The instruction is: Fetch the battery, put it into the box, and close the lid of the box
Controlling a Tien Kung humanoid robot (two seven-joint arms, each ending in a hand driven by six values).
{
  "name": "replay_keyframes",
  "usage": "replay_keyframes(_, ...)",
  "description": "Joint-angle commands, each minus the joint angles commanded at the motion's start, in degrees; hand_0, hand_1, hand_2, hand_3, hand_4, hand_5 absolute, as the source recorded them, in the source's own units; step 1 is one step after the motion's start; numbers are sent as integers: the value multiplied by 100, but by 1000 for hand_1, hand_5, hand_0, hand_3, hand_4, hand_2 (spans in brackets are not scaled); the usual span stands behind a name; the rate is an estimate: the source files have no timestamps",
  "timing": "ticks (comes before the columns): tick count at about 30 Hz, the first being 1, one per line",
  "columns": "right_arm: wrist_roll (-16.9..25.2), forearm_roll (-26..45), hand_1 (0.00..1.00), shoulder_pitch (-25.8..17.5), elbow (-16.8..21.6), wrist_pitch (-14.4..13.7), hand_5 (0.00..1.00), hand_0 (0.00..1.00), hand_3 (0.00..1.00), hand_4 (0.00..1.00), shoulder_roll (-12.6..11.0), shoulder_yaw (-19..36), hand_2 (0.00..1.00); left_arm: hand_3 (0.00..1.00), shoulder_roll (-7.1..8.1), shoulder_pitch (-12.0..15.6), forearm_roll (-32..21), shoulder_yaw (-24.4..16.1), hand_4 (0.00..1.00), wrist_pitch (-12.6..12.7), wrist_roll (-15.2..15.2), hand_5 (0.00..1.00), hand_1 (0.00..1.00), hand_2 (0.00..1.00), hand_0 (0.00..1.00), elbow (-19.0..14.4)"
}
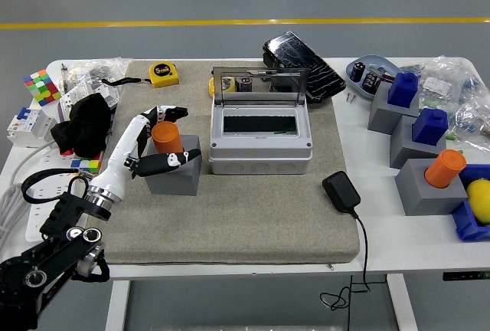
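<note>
Nearest the camera, black left arm (46,258), reaching in from the lower-left corner over the grey mat (230,224). Left hand (149,143) open around the orange battery (166,138), not yet closed on it: thumb (170,161) at its front, fingers (170,113) stretched out behind. Battery upright in its grey holder (174,174), left of the box. Just right of that, grey box (261,136) with 1 smoked lid (260,84) raised, opening bare and dark. Black adapter (341,191) near the mat's right edge, cord trailing off the table's front. Further right, on the white table (383,227), 3 grey blocks: 2 with blue caps (403,88), 1 with an orange cylinder (445,168). Behind the box, yellow tape measure (164,74).
</note>
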Motion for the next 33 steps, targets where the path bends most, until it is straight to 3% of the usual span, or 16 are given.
replay_keyframes(4,1,2,666,-1,5,0,488,667,549,895,7,-10,676,604,-50,-37,-279,85,998,8,-123,2,603,572,647,60)
replay_keyframes(5,0,6,667,1,6,0,489,667,550,895,11,-21,676,521,-78,-55,-412,115,998,9,-176,2,424,438,453,83)
replay_keyframes(10,-3,11,667,12,18,-1,489,667,550,895,16,-58,676,521,-148,-139,-725,224,998,34,-278,2,424,438,453,176)
replay_keyframes(11,-3,13,667,15,18,-1,489,667,549,895,19,-60,676,422,-156,-159,-794,255,985,24,-288,2,238,343,213,197)
replay_keyframes(16,-5,16,667,30,24,-3,489,667,549,895,25,-74,676,422,-225,-266,-1047,353,985,19,-438,2,238,343,213,368)
replay_keyframes(17,-4,16,666,32,26,-4,488,667,549,895,25,-76,676,359,-240,-287,-1098,372,947,30,-477,2,121,280,58,400)
replay_keyframes(22,3,20,666,31,29,-9,488,667,549,895,28,-109,676,359,-319,-384,-1381,461,947,103,-684,2,121,280,58,519)
replay_keyframes(23,5,22,666,29,29,-11,488,667,549,896,31,-116,676,266,-333,-397,-1445,473,981,110,-684,2,15,208,34,535)
replay_keyframes(26,9,20,666,25,36,-15,488,667,549,896,33,-123,676,266,-357,-405,-1566,477,981,106,-684,2,15,208,34,517)
replay_keyframes(31,15,19,666,27,43,-20,489,667,549,896,30,-125,676,227,-316,-426,-1526,475,993,45,-673,2,2,192,31,245)
replay_keyframes(33,16,32,666,28,34,-21,489,667,549,896,31,-134,676,227,-266,-486,-1343,465,993,42,-499,2,2,192,31,9)
